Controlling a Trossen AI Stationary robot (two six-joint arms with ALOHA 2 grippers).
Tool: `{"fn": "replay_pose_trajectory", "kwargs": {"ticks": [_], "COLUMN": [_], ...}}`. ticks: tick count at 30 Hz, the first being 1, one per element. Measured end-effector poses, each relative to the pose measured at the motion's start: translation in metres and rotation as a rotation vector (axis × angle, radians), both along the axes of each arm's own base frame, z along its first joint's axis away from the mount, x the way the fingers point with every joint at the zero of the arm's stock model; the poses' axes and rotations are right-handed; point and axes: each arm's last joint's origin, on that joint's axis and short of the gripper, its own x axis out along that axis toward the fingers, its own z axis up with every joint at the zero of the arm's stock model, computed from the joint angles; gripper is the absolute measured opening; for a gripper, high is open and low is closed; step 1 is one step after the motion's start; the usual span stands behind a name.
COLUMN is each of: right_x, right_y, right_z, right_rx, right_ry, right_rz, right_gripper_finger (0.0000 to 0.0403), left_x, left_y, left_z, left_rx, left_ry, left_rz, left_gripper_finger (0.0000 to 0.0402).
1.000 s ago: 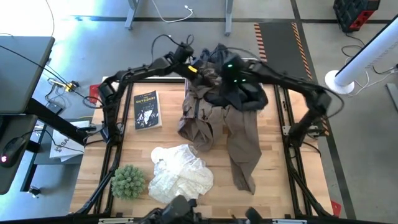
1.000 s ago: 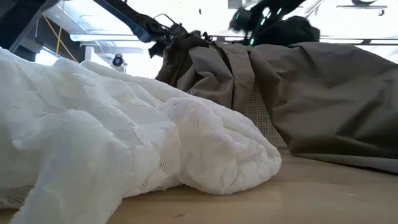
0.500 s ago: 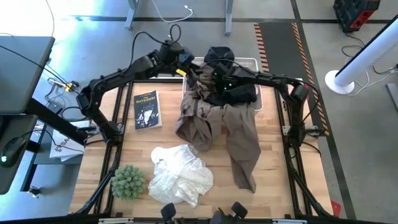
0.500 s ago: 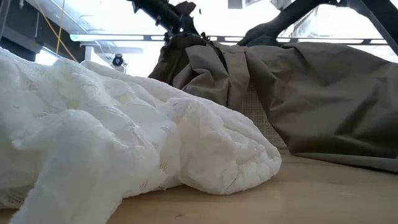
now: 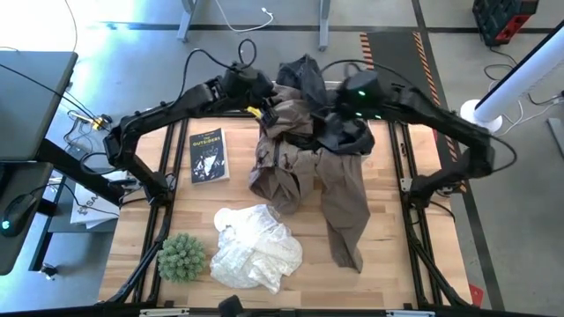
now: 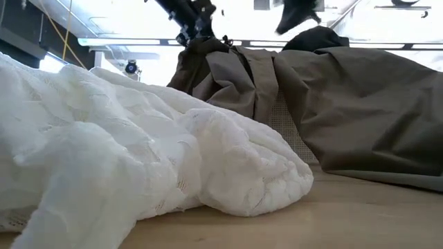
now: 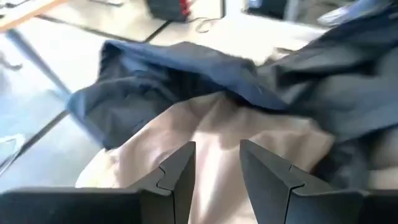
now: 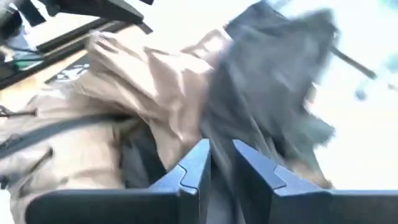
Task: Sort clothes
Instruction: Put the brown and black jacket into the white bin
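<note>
The khaki-brown trousers (image 5: 308, 180) lie heaped mid-table, their top end piled at the far side. A dark grey garment (image 5: 304, 75) is bunched over them; more dark cloth (image 5: 345, 134) lies beside it. A white patterned garment (image 5: 256, 246) lies crumpled near the front edge. My left gripper (image 5: 267, 104) is at the trousers' top end, partly open over khaki cloth (image 7: 217, 124). My right gripper (image 5: 328, 101) is above the pile, shut on the dark grey garment (image 8: 267, 74). No plaid shirt shows. My left gripper has a bunch of khaki cloth at the trousers' far, top end (image 7: 216, 163) before its two parted fingers, coming slantwise from above. That end peaks under the fingers (image 6: 202, 43); the rest lies on the table. My right gripper pinches a fold of the dark grey garment (image 8: 219, 134) between its two fingers; how many layers I cannot tell. The garment hangs from the fingers, raised above the pile (image 6: 297, 14), its lower part resting on the other clothes.
A dark book (image 5: 209, 154) lies at the table's left. A round green spiky plant (image 5: 181, 255) stands at the front left corner. The pile covers the far middle of the table. Bare wood (image 5: 397, 220) lies right of the trousers.
My right gripper has risen from low on the pile and drawn toward the table's right, lifting the dark grey garment with it, so the cloth now stands higher over the trousers. My left gripper has stayed at the trousers' top end. The trousers and the white garment lie as before.
</note>
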Motion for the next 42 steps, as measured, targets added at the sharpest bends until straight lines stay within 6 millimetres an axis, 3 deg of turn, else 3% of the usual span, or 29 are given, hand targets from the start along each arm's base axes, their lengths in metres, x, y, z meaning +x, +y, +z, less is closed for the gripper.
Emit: {"fn": "replay_pose_trajectory", "kwargs": {"ticks": [4,7,12,16,19,22,29,33,42], "right_x": [-0.035,-0.048,-0.025,0.001,0.015,0.024,0.032,0.028,0.009], "right_y": [0.020,0.026,0.023,0.003,-0.019,-0.042,-0.069,-0.060,-0.012], "right_z": [0.004,-0.008,-0.058,-0.107,-0.138,-0.163,-0.201,-0.179,-0.039], "right_rx": [0.094,0.162,0.321,0.285,0.261,0.250,0.230,0.218,0.171], "right_ry": [0.055,0.148,0.212,0.202,0.181,0.190,0.318,0.357,0.181], "right_rz": [-0.185,-0.289,-0.174,-0.125,-0.114,-0.130,-0.079,-0.048,-0.021], "right_gripper_finger": [0.0061,0.0061,0.0061,0.0061,0.0061,0.0061,0.0061,0.0061,0.0061], "left_x": [0.003,0.014,0.047,0.067,0.071,0.068,0.045,0.020,-0.012], "left_y": [0.024,0.050,0.078,0.082,0.076,0.067,0.034,0.015,-0.015], "left_z": [-0.028,-0.056,-0.115,-0.137,-0.142,-0.132,-0.074,-0.034,0.011], "left_rx": [-0.026,-0.099,-0.226,-0.218,-0.199,-0.187,-0.154,-0.069,0.065], "left_ry": [0.079,0.077,0.025,-0.011,0.027,0.044,0.016,0.022,0.026], "left_rz": [0.102,0.109,-0.025,-0.132,-0.187,-0.208,-0.233,-0.204,-0.101], "left_gripper_finger": [0.0118,0.0111,0.0095,0.0081,0.0071,0.0064,0.0054,0.0051,0.0050]}}
